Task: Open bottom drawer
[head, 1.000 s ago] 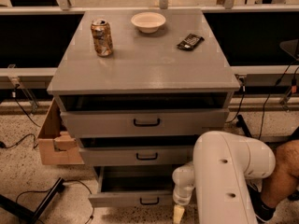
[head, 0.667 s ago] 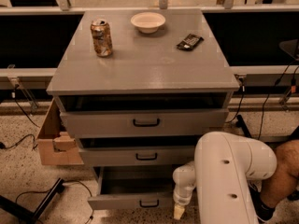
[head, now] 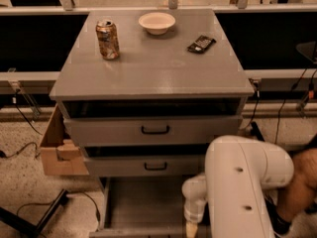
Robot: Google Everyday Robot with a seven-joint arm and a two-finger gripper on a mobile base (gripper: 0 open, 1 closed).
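Bottom drawer (head: 143, 205) sits lowest in the grey cabinet (head: 148, 76), drawn well out so its plain tray shows beneath the middle drawer (head: 114, 166). The gripper (head: 191, 228) hangs at the drawer's front edge, at the foot of the view; whether it is apart or clamped on the handle I cannot tell. A pull past the runners' end could likely jerk the cabinet and tip the can (head: 108, 38) on top.

Well above the gripper (head: 191, 229) low in frame, a grey desk (head: 158, 76) carries a can (head: 108, 38), white bowl (head: 156, 22), dark packet (head: 201, 43); cardboard box (head: 55, 150) far left.
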